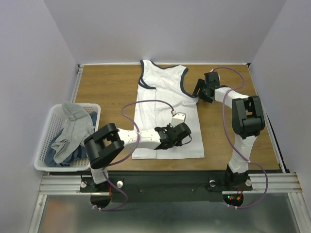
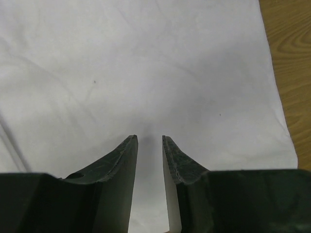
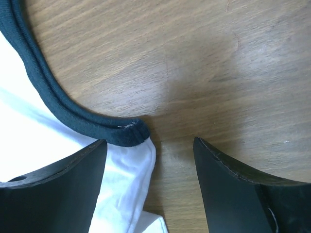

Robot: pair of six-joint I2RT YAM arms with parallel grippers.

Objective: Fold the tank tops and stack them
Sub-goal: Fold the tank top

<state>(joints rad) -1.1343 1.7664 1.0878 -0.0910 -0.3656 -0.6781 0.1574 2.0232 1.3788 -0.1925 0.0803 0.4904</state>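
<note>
A white tank top [image 1: 165, 111] with navy edging lies flat in the middle of the table, straps at the far side. My left gripper [image 1: 183, 136] hovers over its lower right part, close to the hem. In the left wrist view the left gripper [image 2: 149, 138] has its jaws a narrow gap apart above smooth white cloth [image 2: 146, 73], with nothing pinched between them. My right gripper [image 1: 199, 92] sits at the top's right armhole. Seen from the right wrist, the right gripper [image 3: 150, 143] stands wide open astride the end of the navy edge [image 3: 124, 133]. Grey tank tops [image 1: 73, 131] lie crumpled in the basket.
A white lattice basket [image 1: 46, 145] stands at the table's left edge, next to the left arm's base. Bare wood [image 1: 107, 87] shows to the left of the white top and at its right [image 3: 218, 73]. White walls close in the table on three sides.
</note>
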